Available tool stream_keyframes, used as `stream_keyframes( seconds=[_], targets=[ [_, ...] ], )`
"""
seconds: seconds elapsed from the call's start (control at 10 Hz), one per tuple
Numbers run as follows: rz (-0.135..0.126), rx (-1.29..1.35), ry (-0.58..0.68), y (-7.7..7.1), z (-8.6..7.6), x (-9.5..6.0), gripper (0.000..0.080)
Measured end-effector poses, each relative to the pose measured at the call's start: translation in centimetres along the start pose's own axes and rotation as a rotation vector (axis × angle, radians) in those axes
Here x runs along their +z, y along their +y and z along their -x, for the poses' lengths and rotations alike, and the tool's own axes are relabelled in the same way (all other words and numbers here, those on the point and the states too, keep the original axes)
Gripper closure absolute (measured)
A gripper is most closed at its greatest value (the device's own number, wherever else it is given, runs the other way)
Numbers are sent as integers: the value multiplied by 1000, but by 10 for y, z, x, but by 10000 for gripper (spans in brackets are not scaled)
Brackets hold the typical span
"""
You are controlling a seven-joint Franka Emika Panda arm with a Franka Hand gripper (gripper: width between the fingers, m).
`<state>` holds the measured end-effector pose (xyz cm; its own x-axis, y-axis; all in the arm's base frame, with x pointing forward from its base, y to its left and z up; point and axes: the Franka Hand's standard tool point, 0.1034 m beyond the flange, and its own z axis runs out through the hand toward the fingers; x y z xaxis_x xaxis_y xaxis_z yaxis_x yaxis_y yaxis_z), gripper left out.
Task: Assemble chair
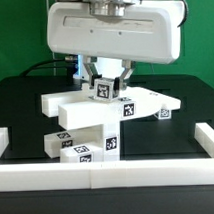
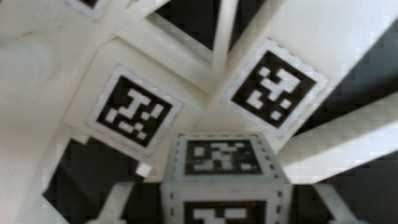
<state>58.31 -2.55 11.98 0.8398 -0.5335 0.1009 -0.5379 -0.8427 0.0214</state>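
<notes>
Pinching a small tagged block from both sides, the gripper hangs straight down over the chair parts. These lie heaped together in the middle of the black table, inside the white rail. In the exterior view the fingers sit tight against the block's two flanks, with no gap to be seen. The wrist view shows the block from above and the fingers on both sides of it.

The block stands upright over a long slab that spans the heap; whether it touches the slab I cannot tell. Gripping the side faces from above seems chosen to leave the block's underside free for seating into the slab, and its top tag open to the wrist camera. The slab rests across lower blocks, so it likely serves as the base that smaller pieces join. The rail probably stops parts sliding off the table.

No brand, word or number can be read anywhere. The only markings are black-and-white square tags: some on the block faces, and many more on the white parts. The gripper's white housing looks blank.
</notes>
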Motion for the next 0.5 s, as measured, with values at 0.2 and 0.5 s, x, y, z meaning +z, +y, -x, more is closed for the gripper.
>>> stream_keyframes(
  seconds=[0.2,0.5],
  targets=[
    [-14,139,5,0,-1,0,511],
    [-18,340,2,-1,-1,0,511]
  ],
)
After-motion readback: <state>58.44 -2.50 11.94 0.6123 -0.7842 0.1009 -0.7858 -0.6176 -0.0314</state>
